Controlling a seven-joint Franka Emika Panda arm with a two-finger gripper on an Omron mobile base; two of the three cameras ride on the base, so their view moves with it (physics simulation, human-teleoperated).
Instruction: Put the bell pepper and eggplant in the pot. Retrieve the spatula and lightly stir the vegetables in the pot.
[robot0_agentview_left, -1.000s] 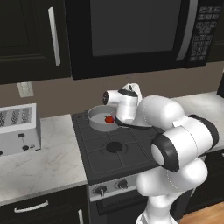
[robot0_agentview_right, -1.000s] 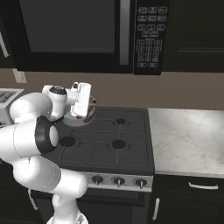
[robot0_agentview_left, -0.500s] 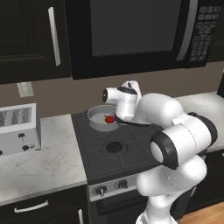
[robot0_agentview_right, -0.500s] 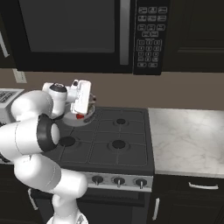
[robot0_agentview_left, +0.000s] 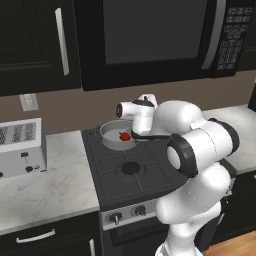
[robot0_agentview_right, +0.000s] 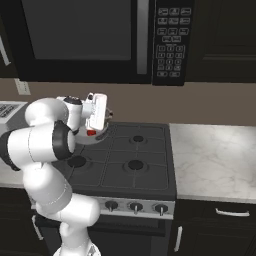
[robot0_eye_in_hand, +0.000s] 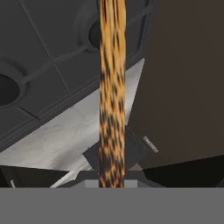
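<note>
One red bell pepper lay inside the silver pot at the middle of the left base view, on the stove's rear burner, beside the arm's hand. In the right base view, at left centre, the pepper peeked out below the white hand. In the hand view, the orange-brown spatula ran lengthwise from bottom centre to the top edge, the gripper clamped on its handle. No writing was legible.
</note>
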